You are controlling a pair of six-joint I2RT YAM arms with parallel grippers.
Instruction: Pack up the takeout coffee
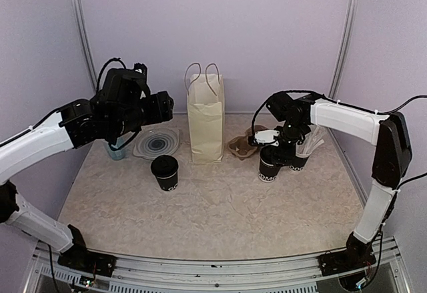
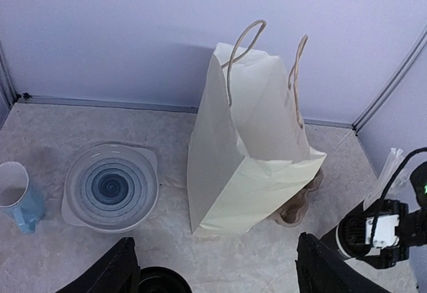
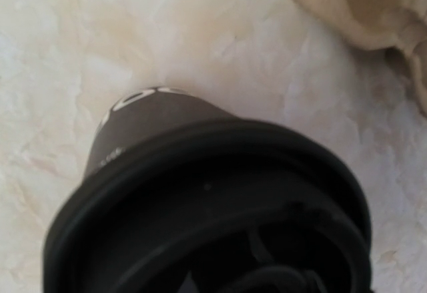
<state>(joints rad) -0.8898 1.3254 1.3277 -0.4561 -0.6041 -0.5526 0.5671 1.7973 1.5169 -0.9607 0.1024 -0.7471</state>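
Cup (image 1: 269,167) standing upright directly beneath right jaws, grip not discernible; left jaws gaping empty, second cup (image 1: 164,173) at their 6 o'clock.

Left takeout cup (image 1: 164,173) and right takeout cup (image 1: 270,167): finished in black, lettered in white, capped in black.
Paper bag (image 1: 205,123): coloured pale cream, unpatterned; tan handles are fitted.
Plate (image 2: 110,186): translucent, ringed with concentric blue-grey circles.
Small cup (image 2: 19,196): tinted translucent light blue.
Cup carrier (image 1: 240,147): coloured brown.
Table (image 1: 213,213): beige, veined like marble.
Walls (image 1: 267,26): painted lavender.
Arms (image 1: 40,143): cased in white, jointed in black.
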